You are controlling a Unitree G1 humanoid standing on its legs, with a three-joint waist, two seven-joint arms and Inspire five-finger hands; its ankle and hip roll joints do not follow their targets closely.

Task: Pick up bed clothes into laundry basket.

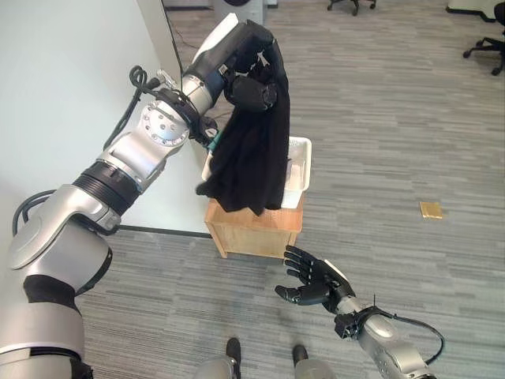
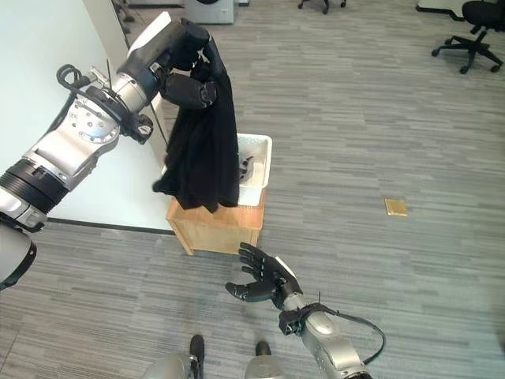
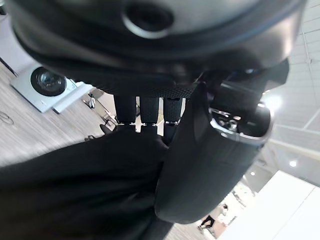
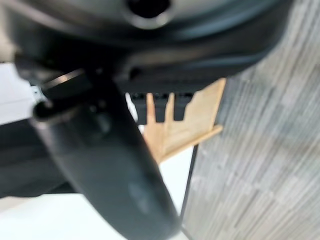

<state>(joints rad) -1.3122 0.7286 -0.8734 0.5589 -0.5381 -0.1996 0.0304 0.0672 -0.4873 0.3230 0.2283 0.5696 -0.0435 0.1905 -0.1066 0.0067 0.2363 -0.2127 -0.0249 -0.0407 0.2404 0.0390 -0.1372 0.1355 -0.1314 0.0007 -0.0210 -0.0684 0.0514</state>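
White wall [image 1: 55, 95] at nine o'clock for us. Our left hand [image 1: 251, 67] is up at twelve, fingers curled tight on the black garment [image 1: 251, 150], which hangs over the white basket [image 1: 302, 170] on its wooden stand [image 1: 256, 229]. Down at five o'clock our right hand [image 1: 312, 280] is spread, holding nothing.

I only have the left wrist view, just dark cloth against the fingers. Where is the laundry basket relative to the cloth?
Observer: The white plastic laundry basket sits on a light wooden box; the black cloth hangs over its near side.
Operator: Is it gripped firmly?
Observer: The left robot hand is curled round its top.
Operator: And the other hand?
Observer: The right robot hand is open, low before the box.
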